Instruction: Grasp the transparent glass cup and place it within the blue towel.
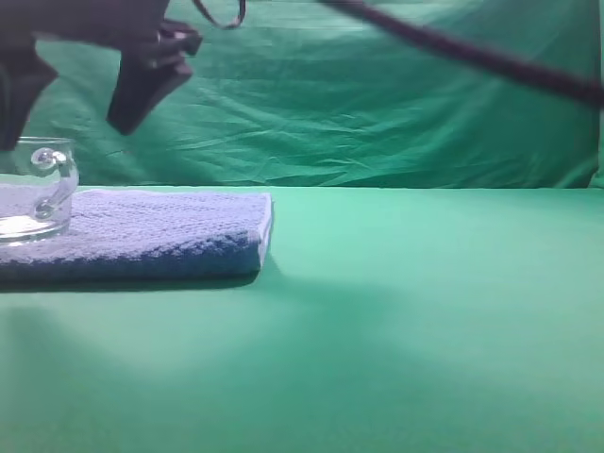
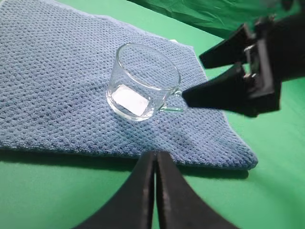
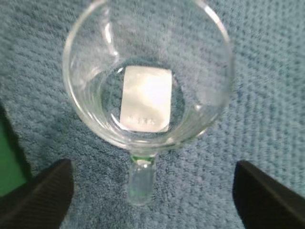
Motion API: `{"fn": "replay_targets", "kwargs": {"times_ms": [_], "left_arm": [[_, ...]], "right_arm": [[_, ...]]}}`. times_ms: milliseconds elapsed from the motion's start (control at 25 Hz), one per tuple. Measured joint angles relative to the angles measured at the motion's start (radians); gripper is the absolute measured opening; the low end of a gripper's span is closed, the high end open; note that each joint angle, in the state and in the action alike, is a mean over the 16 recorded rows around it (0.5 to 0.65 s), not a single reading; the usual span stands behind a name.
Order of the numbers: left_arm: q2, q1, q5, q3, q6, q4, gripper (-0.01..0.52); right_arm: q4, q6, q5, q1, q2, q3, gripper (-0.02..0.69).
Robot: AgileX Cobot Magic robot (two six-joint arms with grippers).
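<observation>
The transparent glass cup [image 1: 38,189] stands upright on the blue towel [image 1: 160,236], near the left edge of the exterior view. Seen from the left wrist, the cup [image 2: 143,81] sits mid-towel [image 2: 52,90] with its handle pointing toward my right gripper [image 2: 192,78]. That gripper is open, fingers [image 2: 214,93] apart beside the handle, holding nothing. In the right wrist view the cup [image 3: 147,71] lies just ahead, its handle between the spread jaws of my right gripper [image 3: 152,164]. From outside, the right gripper [image 1: 64,134] hangs above the cup. My left gripper [image 2: 155,155] is shut and empty at the towel's near edge.
A green cloth covers the table [image 1: 406,321] and hangs as a backdrop [image 1: 377,104] behind it. A dark cable [image 1: 472,57] crosses the top right of the exterior view. The towel's right end [image 1: 264,231] stops left of the table's middle.
</observation>
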Motion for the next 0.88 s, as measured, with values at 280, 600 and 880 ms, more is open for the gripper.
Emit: {"fn": "replay_targets", "kwargs": {"times_ms": [280, 600, 880], "left_arm": [[0.0, 0.0, 0.0, 0.0, 0.0, 0.0, 0.0], [0.0, 0.0, 0.0, 0.0, 0.0, 0.0, 0.0], [0.0, 0.0, 0.0, 0.0, 0.0, 0.0, 0.0]], "right_arm": [[-0.024, 0.028, 0.167, -0.004, -0.153, -0.004, 0.084], [-0.087, 0.117, 0.337, -0.004, -0.278, -0.005, 0.05], [-0.184, 0.24, 0.432, -0.005, -0.376, 0.006, 0.05]]}}
